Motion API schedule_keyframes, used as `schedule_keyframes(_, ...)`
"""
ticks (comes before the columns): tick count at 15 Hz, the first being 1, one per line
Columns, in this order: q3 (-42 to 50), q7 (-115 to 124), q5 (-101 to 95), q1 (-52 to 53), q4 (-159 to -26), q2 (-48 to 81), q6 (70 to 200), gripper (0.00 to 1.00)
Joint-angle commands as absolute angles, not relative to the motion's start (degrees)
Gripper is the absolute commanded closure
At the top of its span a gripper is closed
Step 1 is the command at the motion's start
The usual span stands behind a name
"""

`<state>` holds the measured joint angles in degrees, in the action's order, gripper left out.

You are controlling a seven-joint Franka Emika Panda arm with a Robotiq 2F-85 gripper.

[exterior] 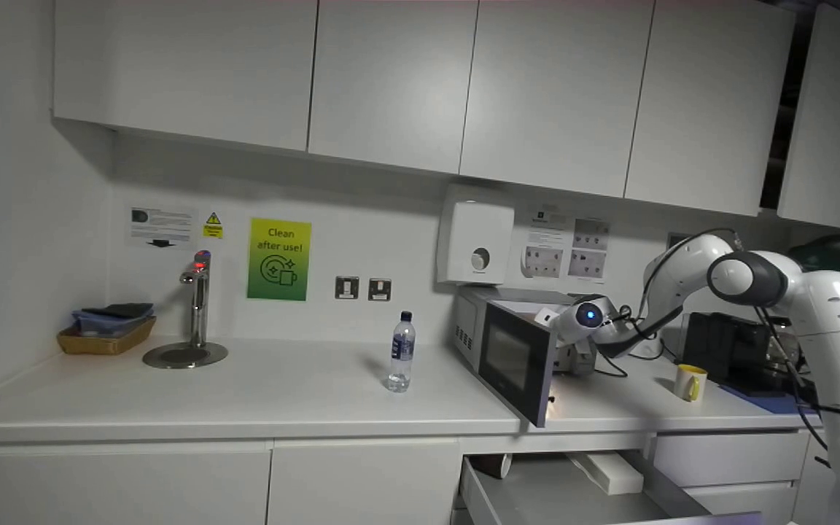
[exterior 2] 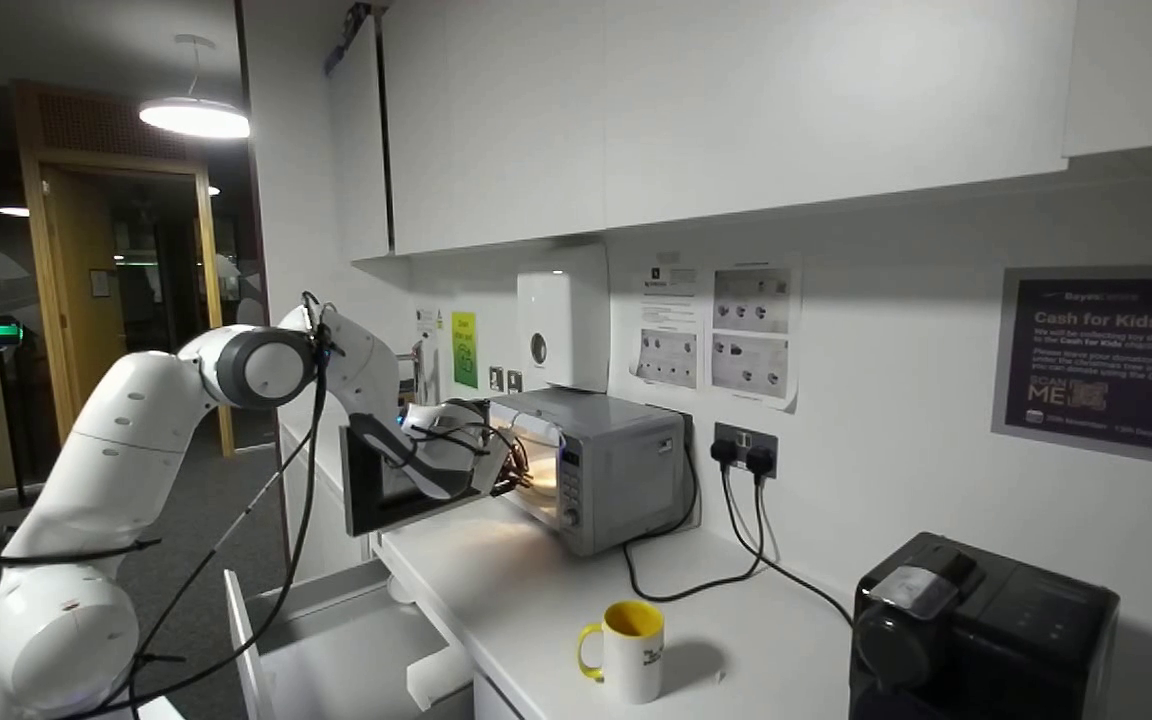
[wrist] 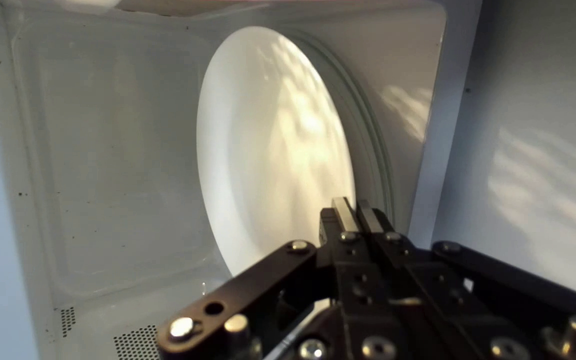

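Along we come to a long white counter [exterior: 281, 390], and beneath it a drawer [exterior: 558, 499] stands pulled out, a white box [exterior: 613, 474] at one side and what looks like a cup [exterior: 493, 464] tipped over in a corner. On top sits the microwave [exterior 2: 626, 485], door [exterior: 511, 357] swung wide, a warm glow inside. And in there is the plate [wrist: 268, 140], white, over a glass turntable [wrist: 368, 130] (flat on the glass or lifted a touch, I can't tell). In the wrist view it shows as an oval, its long axis running up and slightly left, with nearly all of it ahead and to the left of the end effector [wrist: 354, 205]. And look at that, two fingers close together, pinching the plate's rim at its lower right! On to the smaller stuff: a tan basket [exterior: 99, 346] near the tap [exterior: 198, 310], holding blue and dark things; a clear bottle [exterior: 401, 357], upright; and a white mug [exterior 2: 633, 665], yellow inside and on the handle (well apart from the action, that one).
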<state>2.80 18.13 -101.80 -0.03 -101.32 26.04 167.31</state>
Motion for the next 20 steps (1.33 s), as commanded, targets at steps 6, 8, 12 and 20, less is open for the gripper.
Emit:
schedule_keyframes(6, 2.3, 18.1, -103.5, -0.6, -96.5, 28.8, 170.3, 0.99)
schedule_keyframes(8, 2.3, 18.3, -103.6, -0.6, -96.2, 29.1, 170.3, 0.99)
schedule_keyframes(12, 2.3, 18.7, -103.9, -0.6, -95.5, 29.8, 170.4, 0.99)
schedule_keyframes(20, 2.3, 18.5, -103.9, -0.8, -93.3, 31.6, 170.8, 0.99)
